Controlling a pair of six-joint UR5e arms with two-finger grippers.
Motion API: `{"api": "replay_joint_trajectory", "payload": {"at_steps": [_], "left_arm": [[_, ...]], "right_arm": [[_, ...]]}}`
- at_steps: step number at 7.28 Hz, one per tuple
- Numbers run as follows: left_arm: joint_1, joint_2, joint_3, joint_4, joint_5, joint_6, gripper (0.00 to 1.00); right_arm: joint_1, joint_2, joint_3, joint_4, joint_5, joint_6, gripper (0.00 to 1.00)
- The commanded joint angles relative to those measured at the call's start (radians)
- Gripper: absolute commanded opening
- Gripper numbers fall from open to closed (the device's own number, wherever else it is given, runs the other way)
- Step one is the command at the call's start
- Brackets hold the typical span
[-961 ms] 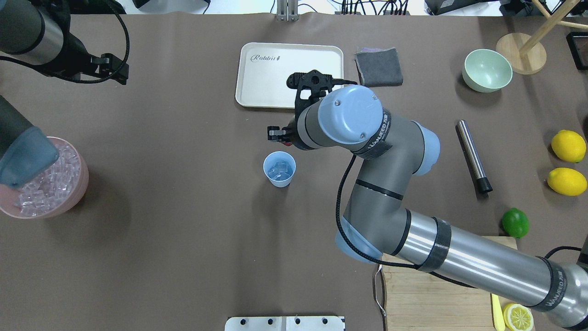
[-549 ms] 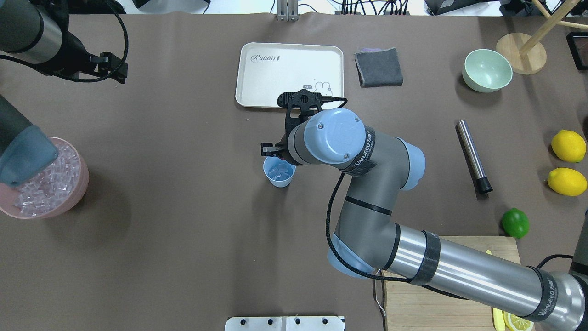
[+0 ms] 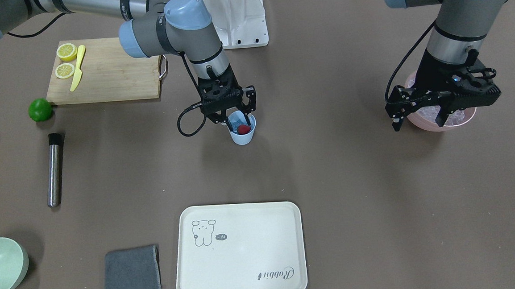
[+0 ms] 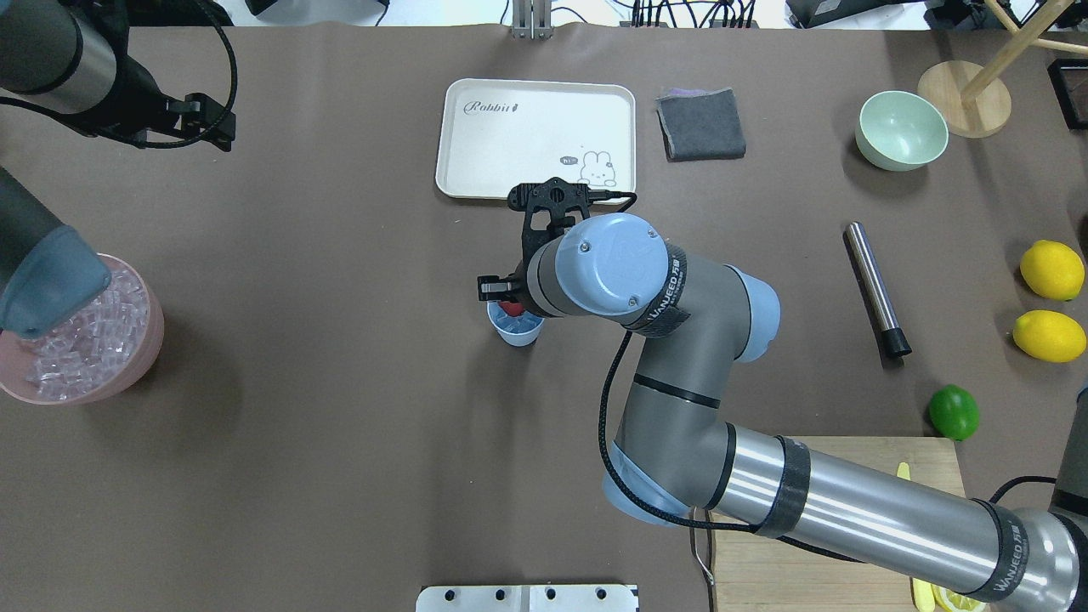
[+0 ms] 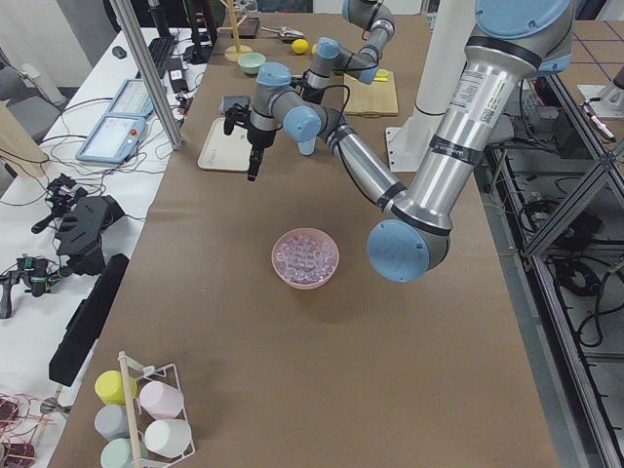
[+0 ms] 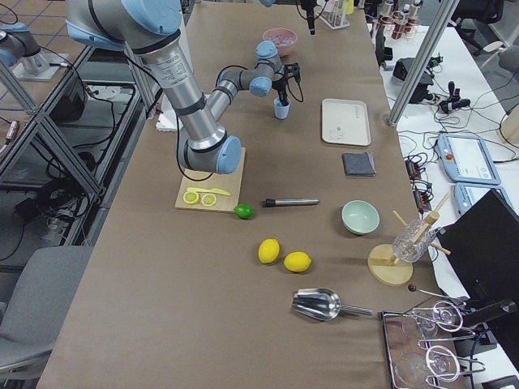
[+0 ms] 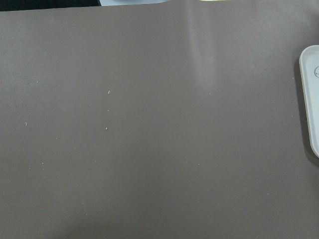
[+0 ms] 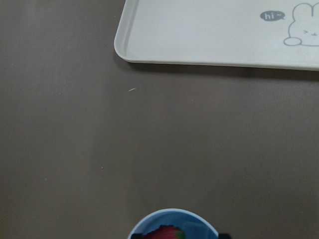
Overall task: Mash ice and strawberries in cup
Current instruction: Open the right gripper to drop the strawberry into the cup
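The light blue cup [image 3: 243, 138] stands mid-table, just in front of the white tray. It holds ice [image 4: 520, 324] and the red strawberry [image 3: 244, 129], which also shows at the bottom edge of the right wrist view as the strawberry [image 8: 164, 233] inside the cup [image 8: 149, 224]. My right gripper [image 3: 239, 121] points down at a slant over the cup's mouth. Its fingers stand wider apart than the strawberry and dip to the rim. My left gripper [image 3: 418, 119] hangs open and empty, high above the table near the pink bowl [image 3: 444, 126] of ice cubes [image 4: 76, 331].
A steel muddler [image 4: 875, 289] lies to the right of the cup. The white tray [image 4: 510, 136], a grey cloth [image 4: 701, 123] and a pale green bowl [image 4: 901, 129] sit at the far side. A lime [image 4: 953, 411], lemons [image 4: 1052, 269] and a cutting board [image 3: 101, 73] are at the right.
My right gripper came from the tray's edge toward the robot and down onto the cup, bringing the strawberry, which now lies in the cup. The left arm barely shifted.
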Motion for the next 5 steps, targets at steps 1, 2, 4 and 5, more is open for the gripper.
{"api": "replay_joint_trajectory", "payload": {"at_steps": [1,2,4,5], "left_arm": [[0.000,-0.001,0.010,-0.003,0.000,0.001,0.97],[-0.002,-0.001,0.010,-0.006,0.000,0.000,0.97],[-0.005,-0.001,0.015,-0.008,0.002,-0.002,0.97],[-0.005,-0.001,0.013,-0.008,0.002,-0.006,0.97]], "right_arm": [[-0.001,-0.011,0.006,0.000,0.001,0.000,1.00],[0.017,-0.019,0.011,-0.012,0.009,-0.001,1.00],[0.190,-0.025,0.018,-0.116,0.182,-0.047,1.00],[0.296,-0.067,0.031,-0.132,0.278,-0.094,1.00]]}}
